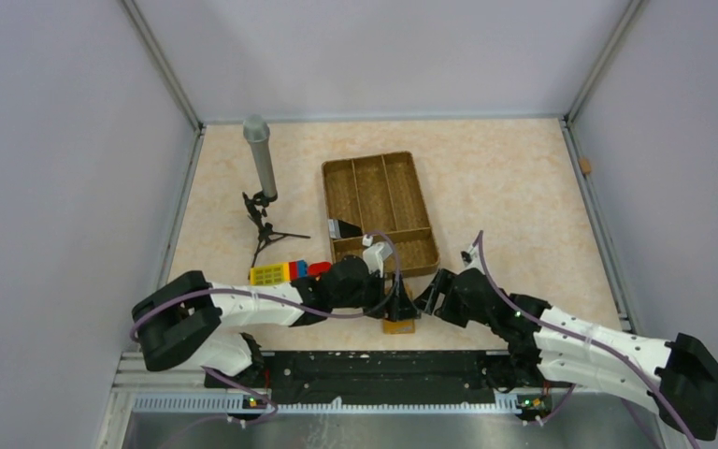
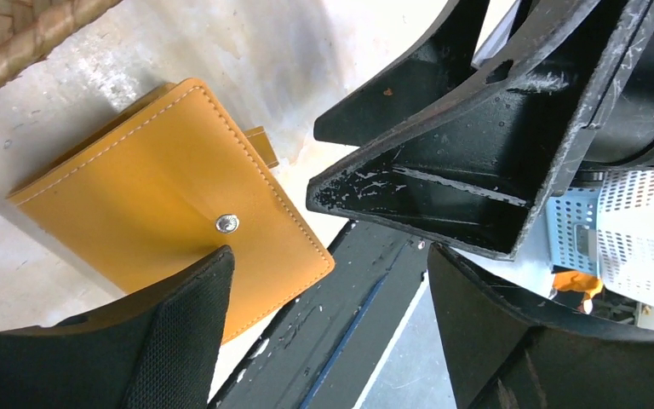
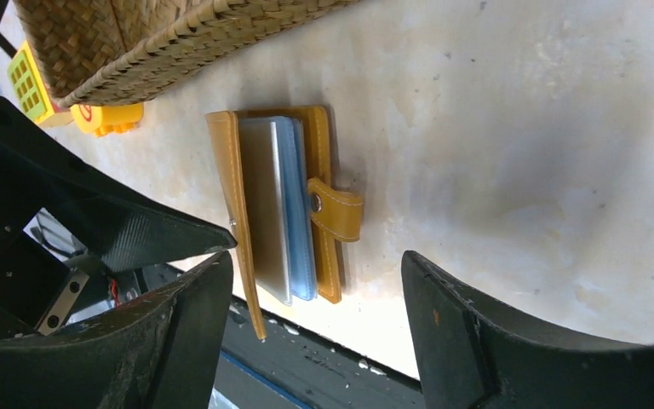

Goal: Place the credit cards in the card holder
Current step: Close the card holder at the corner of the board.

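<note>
Gaping at the right wrist, the leather card holder point(image 3: 226, 179) bares blue sleeves point(image 3: 301, 204), a grey card point(image 3: 266, 213); left wrist sees stitched cover only. Spread, empty: left gripper point(image 2: 328, 256), right gripper point(image 3: 315, 256).

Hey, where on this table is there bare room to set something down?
Widest bare patch: the table right of the woven tray, out to the right wall. Another bare strip runs behind the tray. Crowded: the near edge, where the left gripper and right gripper flank the card holder, with toy blocks and the microphone stand further left.
</note>
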